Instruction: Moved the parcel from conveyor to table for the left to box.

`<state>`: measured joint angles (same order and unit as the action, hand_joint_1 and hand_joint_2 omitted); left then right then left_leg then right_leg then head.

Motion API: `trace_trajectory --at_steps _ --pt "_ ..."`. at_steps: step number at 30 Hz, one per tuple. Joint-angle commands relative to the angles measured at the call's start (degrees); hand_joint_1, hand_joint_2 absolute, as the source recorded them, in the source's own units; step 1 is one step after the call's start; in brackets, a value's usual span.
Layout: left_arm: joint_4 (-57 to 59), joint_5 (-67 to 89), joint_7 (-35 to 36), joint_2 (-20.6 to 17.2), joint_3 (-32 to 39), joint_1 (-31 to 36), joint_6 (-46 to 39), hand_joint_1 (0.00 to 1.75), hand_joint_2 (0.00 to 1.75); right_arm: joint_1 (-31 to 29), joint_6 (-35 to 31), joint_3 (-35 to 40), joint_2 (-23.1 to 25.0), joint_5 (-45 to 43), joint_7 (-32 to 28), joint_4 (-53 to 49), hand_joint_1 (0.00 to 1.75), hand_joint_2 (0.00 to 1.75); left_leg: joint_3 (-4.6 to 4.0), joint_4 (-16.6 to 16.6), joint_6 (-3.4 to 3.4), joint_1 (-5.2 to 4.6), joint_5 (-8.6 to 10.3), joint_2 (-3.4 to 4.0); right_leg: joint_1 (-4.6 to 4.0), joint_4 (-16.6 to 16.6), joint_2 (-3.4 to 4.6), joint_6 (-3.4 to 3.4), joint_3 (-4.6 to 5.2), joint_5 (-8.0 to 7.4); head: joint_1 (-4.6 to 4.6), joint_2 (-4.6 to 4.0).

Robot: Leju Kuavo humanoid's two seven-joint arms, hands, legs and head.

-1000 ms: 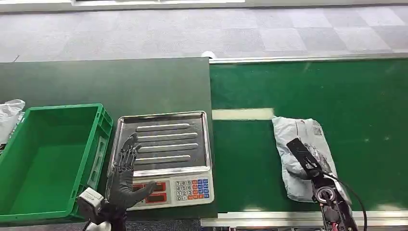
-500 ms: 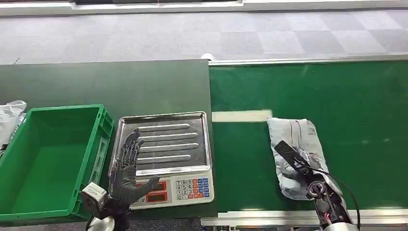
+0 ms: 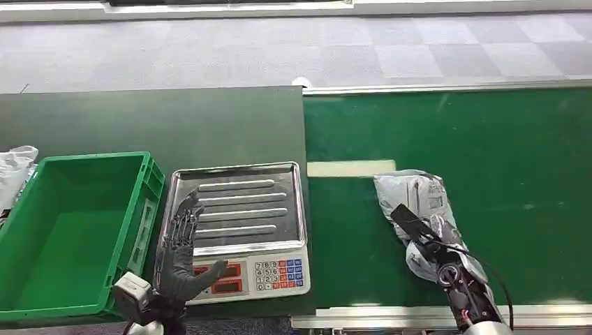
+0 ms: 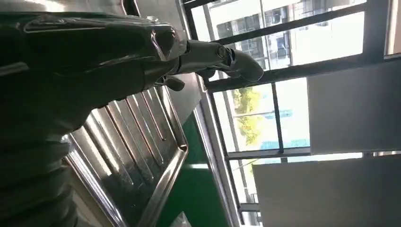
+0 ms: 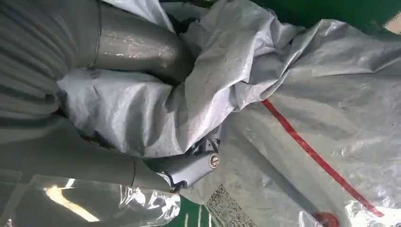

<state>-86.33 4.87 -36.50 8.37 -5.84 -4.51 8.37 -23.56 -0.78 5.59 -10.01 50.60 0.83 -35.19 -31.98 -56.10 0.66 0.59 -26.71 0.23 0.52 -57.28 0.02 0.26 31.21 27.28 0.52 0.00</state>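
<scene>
1. The right hand (image 3: 423, 236) grips the grey parcel (image 3: 412, 199) on the green conveyor (image 3: 489, 153); its label is unreadable.
2. The left hand (image 3: 180, 244) hovers spread over the scale (image 3: 237, 230).

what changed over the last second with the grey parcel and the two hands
The crumpled grey plastic mailer parcel has slid along the green conveyor belt toward the scale, and the right hand moved with it, its fingers now bunched into the plastic in the right wrist view. The left hand stays open over the steel tray of the scale. The green plastic crate has not moved.
</scene>
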Motion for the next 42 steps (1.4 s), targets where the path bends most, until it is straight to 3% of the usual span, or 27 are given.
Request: trace_trajectory --at_steps 1,8,10,12,14,25,34,42 --pt "-0.32 0.09 0.00 -0.75 0.00 -1.36 -0.03 0.00 1.75 1.89 -0.32 2.63 0.92 0.10 -0.22 -0.29 1.75 1.75 -0.05 0.02 -0.01 0.01 0.00 0.00 -0.01 0.04 0.00 -0.01 0.03 -0.01 0.00 0.00" --pt "0.21 0.82 -1.13 -0.35 0.69 -0.85 0.47 0.00 1.75 5.05 -4.94 1.31 1.29 -0.27 -2.27 -7.81 1.75 1.75 -0.15 0.04 -0.01 0.00 0.03 -0.08 0.00 0.05 -0.05 -0.02 0.12 -0.02 0.00 0.00" --pt "-0.80 2.96 -2.58 0.20 1.29 -1.34 -2.80 0.00 1.75 5.11 -12.00 -1.32 3.21 -3.02 -8.90 -11.91 1.75 1.75 -0.27 0.11 -0.02 0.03 0.09 -0.13 -0.04 0.16 -0.05 -0.04 0.21 -0.10 0.00 0.00" --pt "-1.88 2.82 -2.74 0.33 0.86 -1.81 -2.57 0.00 1.75 5.44 -14.40 -3.08 4.28 -5.27 -11.11 -16.70 1.75 1.75 -0.23 -0.01 -0.01 -0.03 -0.01 0.06 0.03 -0.03 0.17 -0.02 0.28 -0.04 0.00 0.00" --pt "-1.38 3.07 -3.04 0.39 0.17 -1.00 -2.95 0.00 1.75 7.90 -15.18 -4.52 4.80 -7.56 -12.52 -24.47 1.75 1.75 -0.40 -0.04 -0.01 -0.04 -0.01 0.08 0.04 -0.10 0.19 -0.02 0.41 -0.03 0.00 0.00" --pt "0.40 1.99 -3.50 -0.60 -0.34 1.53 -4.43 0.00 1.75 12.10 -17.56 -8.44 3.61 -10.80 -15.88 -38.23 1.75 1.75 -0.57 -0.01 -0.01 -0.05 0.06 -0.20 0.04 -0.05 -0.13 -0.01 0.56 0.00 0.00 0.00" --pt "1.67 1.64 -3.50 -0.43 -0.72 2.93 -3.28 0.00 1.75 -0.43 -17.33 -3.17 3.40 -10.04 -17.70 -36.01 1.75 1.75 -0.59 -0.03 -0.02 -0.10 0.05 0.17 0.09 -0.12 0.21 -0.01 0.68 -0.08 0.00 0.00" --pt "4.09 0.51 -3.50 -1.39 -2.81 5.21 -3.94 0.00 1.75 -16.87 -17.01 11.08 6.85 -2.86 -17.15 -22.21 1.75 1.75 -0.52 0.01 -0.03 -0.07 0.09 0.47 0.05 -0.10 0.49 -0.05 0.68 -0.18 0.02 0.00"
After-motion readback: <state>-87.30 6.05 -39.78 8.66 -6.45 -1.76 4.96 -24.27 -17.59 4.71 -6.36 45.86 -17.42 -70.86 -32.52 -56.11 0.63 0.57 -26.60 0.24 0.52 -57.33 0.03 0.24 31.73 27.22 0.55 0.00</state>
